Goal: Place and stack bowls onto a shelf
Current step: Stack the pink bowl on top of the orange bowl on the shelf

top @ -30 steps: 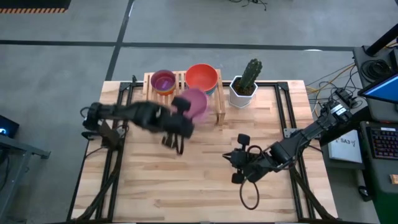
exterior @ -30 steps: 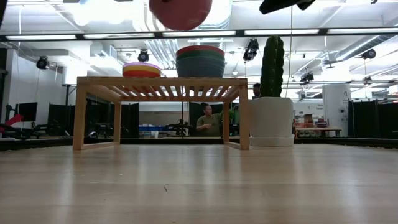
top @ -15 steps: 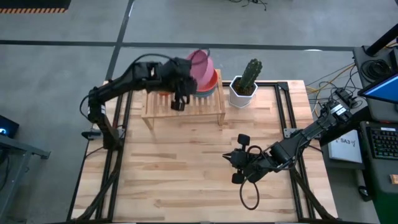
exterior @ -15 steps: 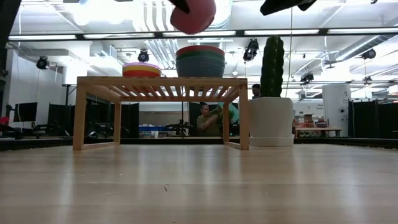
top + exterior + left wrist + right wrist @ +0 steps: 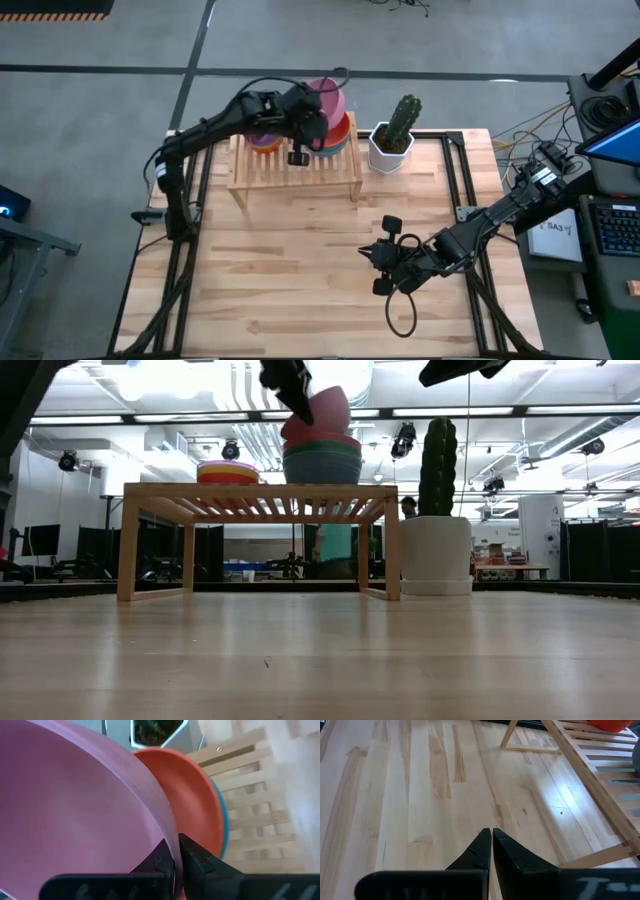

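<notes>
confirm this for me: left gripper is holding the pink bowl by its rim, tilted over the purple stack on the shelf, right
Not quite. The left gripper does pinch the pink bowl by its rim, tilted, but over the red-orange bowl topping the teal stack, as the left wrist view shows. The purple-topped stack sits beside it on the shelf.

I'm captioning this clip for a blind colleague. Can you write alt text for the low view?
The left gripper, entering from above, holds a pink bowl tilted onto the red-orange and teal bowl stack on a low wooden shelf. A shorter stack of bowls sits beside it, and a cactus in a white pot stands next to the shelf.
</notes>
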Available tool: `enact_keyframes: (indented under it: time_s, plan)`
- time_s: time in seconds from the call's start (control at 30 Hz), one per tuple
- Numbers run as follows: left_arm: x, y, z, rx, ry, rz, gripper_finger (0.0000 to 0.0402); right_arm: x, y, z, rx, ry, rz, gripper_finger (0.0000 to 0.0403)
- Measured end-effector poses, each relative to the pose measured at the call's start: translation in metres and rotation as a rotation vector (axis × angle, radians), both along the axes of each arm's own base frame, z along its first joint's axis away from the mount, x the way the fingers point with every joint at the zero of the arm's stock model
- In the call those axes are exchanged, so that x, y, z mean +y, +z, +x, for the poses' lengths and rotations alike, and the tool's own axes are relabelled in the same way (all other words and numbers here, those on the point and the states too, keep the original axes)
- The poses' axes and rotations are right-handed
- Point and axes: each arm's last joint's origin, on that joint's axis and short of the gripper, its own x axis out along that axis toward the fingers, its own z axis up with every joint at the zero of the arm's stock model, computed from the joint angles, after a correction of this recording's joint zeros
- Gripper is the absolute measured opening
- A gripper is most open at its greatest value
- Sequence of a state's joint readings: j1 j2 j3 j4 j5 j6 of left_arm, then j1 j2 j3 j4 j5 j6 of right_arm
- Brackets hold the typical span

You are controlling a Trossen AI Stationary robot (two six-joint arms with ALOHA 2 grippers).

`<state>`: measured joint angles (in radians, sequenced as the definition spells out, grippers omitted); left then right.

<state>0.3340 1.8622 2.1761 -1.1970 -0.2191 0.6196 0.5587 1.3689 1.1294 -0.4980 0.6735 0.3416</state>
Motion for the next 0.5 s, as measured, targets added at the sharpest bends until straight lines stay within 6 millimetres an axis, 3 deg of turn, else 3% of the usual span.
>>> enact_keyframes:
  time_s: [0.2, 0.5]
  plan:
    - [0.0032, -0.0059, 0.0043, 0.029, -0.001, 0.016, 0.0022, 0.0000, 0.0000, 0.0000, 0.000, 0.000, 0.000, 0.0009]
    - [0.0032, -0.0044, 0.0029, 0.030, 0.002, 0.027, 0.0090, 0.0000, -0.0001, -0.0001, 0.001, 0.000, -0.001, 0.0009]
